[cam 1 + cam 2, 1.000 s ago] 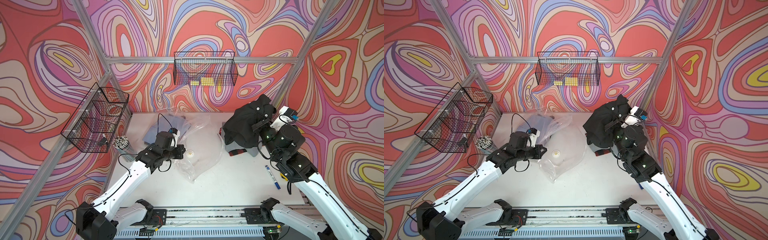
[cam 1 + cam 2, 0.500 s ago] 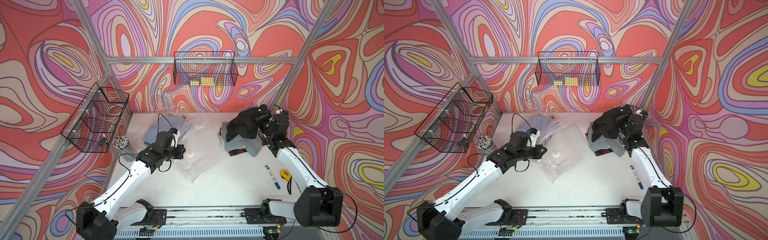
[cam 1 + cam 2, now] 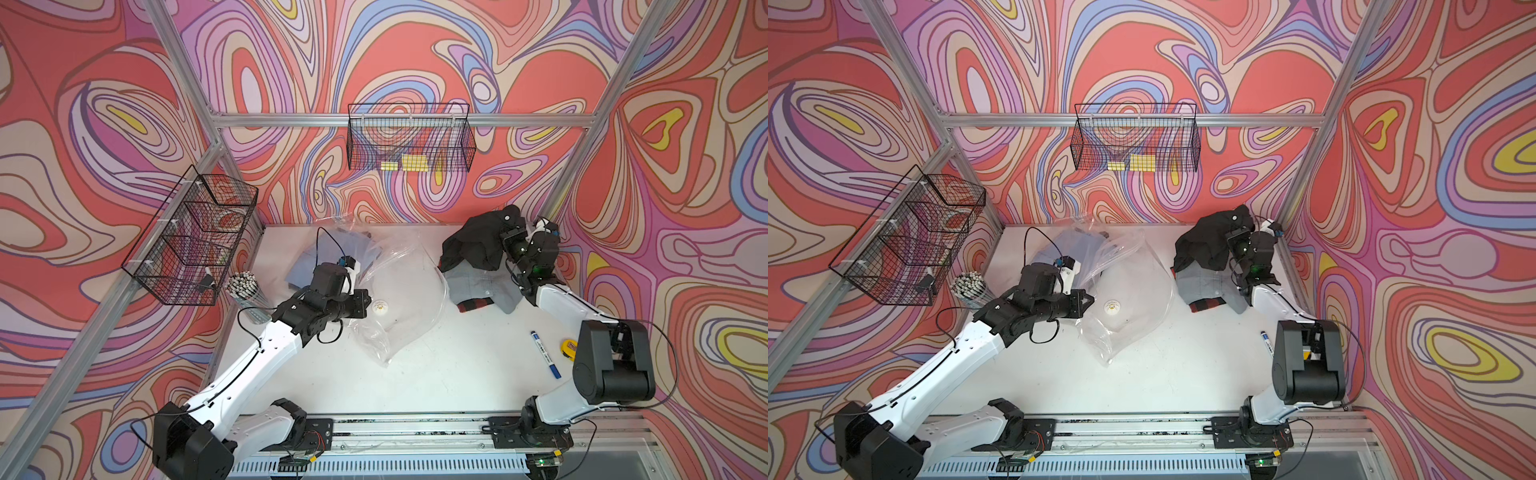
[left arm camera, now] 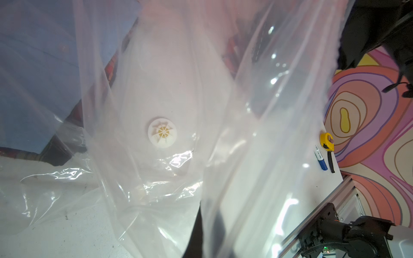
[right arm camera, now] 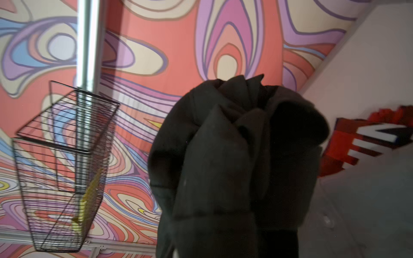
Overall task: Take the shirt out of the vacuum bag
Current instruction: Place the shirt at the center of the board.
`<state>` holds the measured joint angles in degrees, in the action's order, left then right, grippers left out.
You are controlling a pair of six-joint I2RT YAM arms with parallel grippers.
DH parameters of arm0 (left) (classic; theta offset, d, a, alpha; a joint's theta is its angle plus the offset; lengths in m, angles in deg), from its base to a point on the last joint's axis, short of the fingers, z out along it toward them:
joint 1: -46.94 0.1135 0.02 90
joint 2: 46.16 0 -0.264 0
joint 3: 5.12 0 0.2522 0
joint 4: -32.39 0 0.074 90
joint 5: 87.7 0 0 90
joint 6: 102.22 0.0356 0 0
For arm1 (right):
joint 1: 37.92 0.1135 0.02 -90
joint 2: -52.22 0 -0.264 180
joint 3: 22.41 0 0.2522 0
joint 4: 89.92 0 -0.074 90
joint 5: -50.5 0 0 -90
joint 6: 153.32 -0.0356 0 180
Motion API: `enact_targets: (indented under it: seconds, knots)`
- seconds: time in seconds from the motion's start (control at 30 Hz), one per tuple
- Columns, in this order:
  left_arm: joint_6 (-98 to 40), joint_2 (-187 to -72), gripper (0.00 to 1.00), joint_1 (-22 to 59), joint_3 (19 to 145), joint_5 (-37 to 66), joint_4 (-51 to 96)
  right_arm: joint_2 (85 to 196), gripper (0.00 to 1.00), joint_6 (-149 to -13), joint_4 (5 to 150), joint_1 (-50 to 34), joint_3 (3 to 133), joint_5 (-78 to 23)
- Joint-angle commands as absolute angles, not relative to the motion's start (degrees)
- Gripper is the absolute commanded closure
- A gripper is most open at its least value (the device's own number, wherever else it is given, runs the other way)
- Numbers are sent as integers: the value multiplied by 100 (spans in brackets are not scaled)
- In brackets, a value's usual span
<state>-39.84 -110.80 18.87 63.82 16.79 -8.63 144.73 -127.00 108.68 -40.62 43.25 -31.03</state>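
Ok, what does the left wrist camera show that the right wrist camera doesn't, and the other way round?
Only the left wrist view: the vacuum bag draped close to the lens, its white valve, a blue shirt seen through plastic, and the yellow tape measure and blue marker on the table.
Only the right wrist view: the wire basket on the wall.
Both: the patterned wall, red plaid fabric, a grey shirt and, likely, the black shirt, which is only a dark edge in the left view.
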Motion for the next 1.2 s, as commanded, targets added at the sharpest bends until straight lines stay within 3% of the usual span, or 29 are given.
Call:
enact_targets:
  seconds: [0.0,0.47,0.67,0.9,0.97,1.0,1.07,1.17]
  knots:
    - [-3885,-11168,100,1933,6394,1715,-976,15053,100,-13062,12204,-3987,3728,-3088]
    - [-3877,-11213,100,1928,6401,1761,-968,15705,97,-13007,12888,-3528,2202,-3949]
    - [-3868,-11231,100,1934,6419,1781,-993,15627,64,-13149,12881,-3533,2031,-3890]
    - [-3868,-11222,90,1933,6421,1792,-1000,14727,42,-13063,11849,-3529,2267,-3891]
    - [-3872,-11204,87,1933,6421,1783,-996,14348,22,-13023,11342,-3533,2374,-3962]
    - [-3874,-11199,86,1929,6419,1777,-1000,14118,20,-12972,11015,-3533,2464,-4020]
    - [-3885,-11191,84,1928,6419,1763,-1000,13646,2,-12877,10354,-3535,2607,-4235]
    - [-3885,-11183,84,1933,6423,1776,-997,12987,2,-12656,9556,-3537,2753,-4492]
